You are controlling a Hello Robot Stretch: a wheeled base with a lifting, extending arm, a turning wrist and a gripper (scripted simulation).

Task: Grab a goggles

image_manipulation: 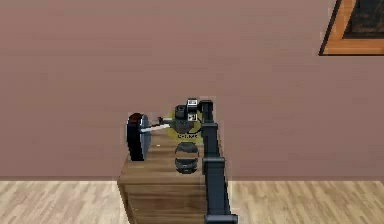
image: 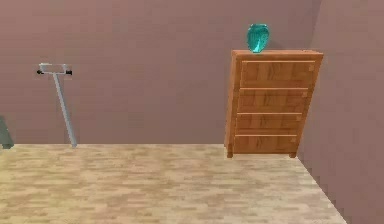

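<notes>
In the arm side view my dark arm rises from the bottom edge over a low wooden stand. My gripper reaches left from its dark and yellow body. At the finger ends a small dark upright thing with a red edge stands on the stand's top; its shape is too small to name as goggles. I cannot tell whether the gripper holds anything. A dark round object sits on the stand just left of the arm.
The forward view has a wooden chest of drawers against the right-hand wall corner, with a teal vase on top. A grey pole with a head leans by the back wall at left. Wooden floor lies ahead. A framed picture hangs high right.
</notes>
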